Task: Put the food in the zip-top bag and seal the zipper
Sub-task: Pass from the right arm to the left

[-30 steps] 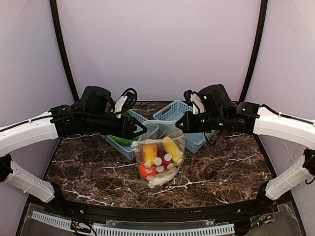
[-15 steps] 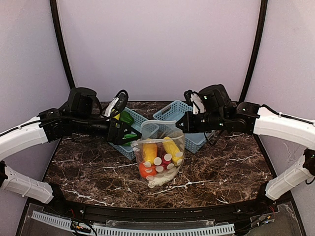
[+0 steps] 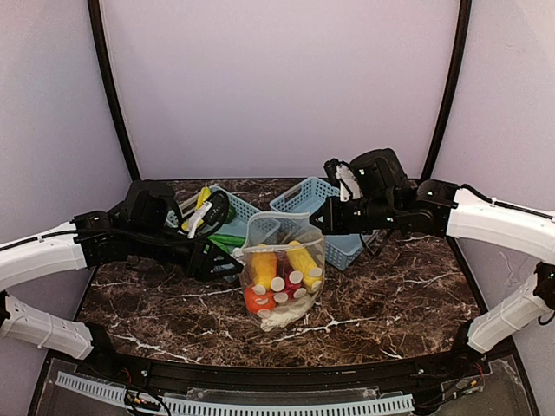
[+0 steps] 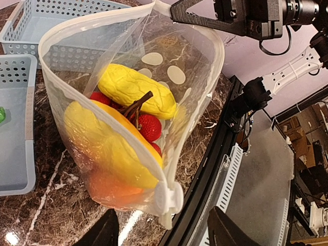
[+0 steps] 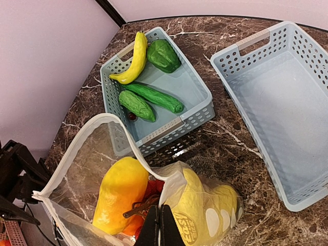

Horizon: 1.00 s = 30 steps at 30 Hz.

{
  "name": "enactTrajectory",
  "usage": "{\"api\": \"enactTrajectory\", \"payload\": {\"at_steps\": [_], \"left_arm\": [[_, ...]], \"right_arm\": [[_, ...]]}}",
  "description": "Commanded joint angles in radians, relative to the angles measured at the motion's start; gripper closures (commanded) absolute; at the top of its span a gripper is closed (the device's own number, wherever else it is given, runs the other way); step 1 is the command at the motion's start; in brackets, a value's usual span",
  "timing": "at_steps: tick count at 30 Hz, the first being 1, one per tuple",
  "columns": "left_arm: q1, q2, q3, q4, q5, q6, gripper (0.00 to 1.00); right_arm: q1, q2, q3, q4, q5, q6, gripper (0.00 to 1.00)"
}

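Two jobs at once: pinching the zip-top bag (image 3: 277,277) upright on the counter (image 3: 390,303) with the right hand (image 5: 161,225), and squaring the left hand (image 4: 165,231), spread apart, onto the slider tab (image 4: 168,197).

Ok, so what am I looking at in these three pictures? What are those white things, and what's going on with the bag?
Those white things are two robot arms bolted at the table's near edge. The wide picture looks down from above and behind them. The other two come from a small camera on each wrist.

On the marble table stand two light-blue baskets. One basket holds a banana and green vegetables; the other basket sits beside it.

Between the arms stands a clear, dotted zip-top bag, its mouth open, with yellow, red and orange toy food inside. The right claw pinches the bag's rim and holds it up. The left claw is open and points at the bag's corner with the white zipper tab.
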Motion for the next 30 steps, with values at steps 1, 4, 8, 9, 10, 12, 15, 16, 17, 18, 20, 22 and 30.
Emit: {"api": "enactTrajectory", "payload": {"at_steps": [1,4,8,9,10,12,15,16,17,18,20,22,30], "left_arm": [[-0.003,-0.024,-0.035,0.033,-0.010,-0.009,0.46],[-0.003,-0.027,-0.044,0.040,-0.013,-0.014,0.54],[-0.003,-0.026,-0.046,0.047,-0.030,-0.014,0.63],[-0.003,-0.026,-0.044,0.048,-0.033,-0.012,0.63],[-0.003,-0.025,-0.044,0.052,-0.035,-0.011,0.64],[-0.003,-0.022,-0.043,0.058,-0.039,-0.008,0.65],[-0.002,-0.015,-0.036,0.062,-0.049,-0.002,0.68],[-0.002,-0.014,-0.035,0.062,-0.051,0.000,0.70],[-0.002,-0.012,-0.032,0.062,-0.052,0.001,0.72],[-0.002,-0.010,-0.031,0.062,-0.053,0.003,0.74],[-0.003,-0.010,-0.030,0.063,-0.056,0.003,0.77],[-0.003,-0.010,-0.031,0.067,-0.060,0.003,0.80],[-0.003,-0.011,-0.038,0.098,-0.068,0.006,0.88]], "right_arm": [[-0.005,-0.026,0.001,0.031,0.004,0.009,1.00],[-0.005,-0.027,0.000,0.032,0.005,0.009,1.00],[-0.005,-0.027,-0.001,0.031,0.004,0.010,1.00],[-0.005,-0.027,-0.001,0.032,0.002,0.010,1.00],[-0.006,-0.028,-0.001,0.032,0.002,0.010,1.00],[-0.005,-0.030,-0.003,0.031,0.002,0.010,1.00],[-0.005,-0.035,-0.006,0.032,0.005,0.010,1.00],[-0.005,-0.037,-0.006,0.032,0.006,0.010,1.00],[-0.005,-0.038,-0.008,0.031,0.006,0.011,1.00],[-0.005,-0.040,-0.009,0.032,0.006,0.011,1.00],[-0.005,-0.043,-0.011,0.032,0.009,0.013,1.00],[-0.005,-0.044,-0.013,0.032,0.009,0.014,1.00],[-0.005,-0.046,-0.015,0.032,0.007,0.015,1.00]]}}
